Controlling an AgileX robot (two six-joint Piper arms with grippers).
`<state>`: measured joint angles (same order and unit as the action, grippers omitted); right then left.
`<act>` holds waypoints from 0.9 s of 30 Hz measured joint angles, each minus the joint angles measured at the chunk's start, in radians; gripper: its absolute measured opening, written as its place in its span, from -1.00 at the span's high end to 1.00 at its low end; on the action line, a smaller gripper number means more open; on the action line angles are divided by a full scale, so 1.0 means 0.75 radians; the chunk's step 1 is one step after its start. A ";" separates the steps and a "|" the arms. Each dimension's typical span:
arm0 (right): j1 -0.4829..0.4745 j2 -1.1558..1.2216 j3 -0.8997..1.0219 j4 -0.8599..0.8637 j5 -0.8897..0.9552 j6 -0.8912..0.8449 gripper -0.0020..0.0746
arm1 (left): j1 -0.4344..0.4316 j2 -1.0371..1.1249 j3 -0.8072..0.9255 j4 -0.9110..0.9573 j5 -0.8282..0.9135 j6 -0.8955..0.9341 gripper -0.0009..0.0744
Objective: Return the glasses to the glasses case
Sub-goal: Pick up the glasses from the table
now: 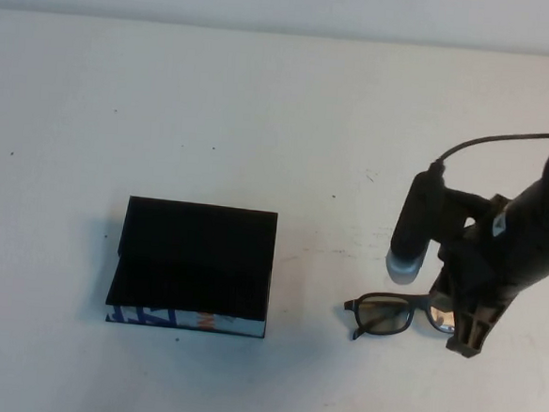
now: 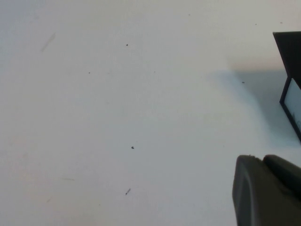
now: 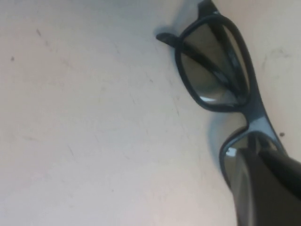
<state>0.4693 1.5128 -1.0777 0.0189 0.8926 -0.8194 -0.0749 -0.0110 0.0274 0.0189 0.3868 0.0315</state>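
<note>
The glasses case (image 1: 195, 257) is a flat black box lying left of the table's middle, with its blue, white and orange printed edge toward me. One corner of it shows in the left wrist view (image 2: 290, 52). The black-framed glasses (image 1: 394, 313) lie on the table to the right of the case, lenses toward me. My right gripper (image 1: 463, 337) is above their right lens. In the right wrist view the frame (image 3: 214, 70) runs in under the closed fingers of the right gripper (image 3: 256, 150). My left gripper (image 2: 263, 162) is shut and empty over bare table, left of the case, out of the high view.
The white table (image 1: 262, 120) carries only a few small dark specks. A black cable (image 1: 505, 142) arcs above the right arm. A wall runs along the table's far edge.
</note>
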 joint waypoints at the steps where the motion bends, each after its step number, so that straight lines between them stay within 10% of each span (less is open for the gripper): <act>1: -0.003 0.028 -0.012 0.009 -0.002 -0.092 0.97 | 0.000 0.000 0.000 0.000 0.000 0.000 0.99; 13: -0.122 0.306 -0.195 0.116 0.057 -0.567 0.16 | 0.000 0.000 0.000 0.000 0.000 0.000 0.99; 27: -0.132 0.424 -0.260 0.147 0.077 -0.693 0.08 | 0.000 0.000 0.000 0.000 0.000 0.000 0.99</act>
<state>0.3701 1.8311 -1.2729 0.1292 0.9504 -1.3394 -0.0749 -0.0110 0.0274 0.0189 0.3868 0.0315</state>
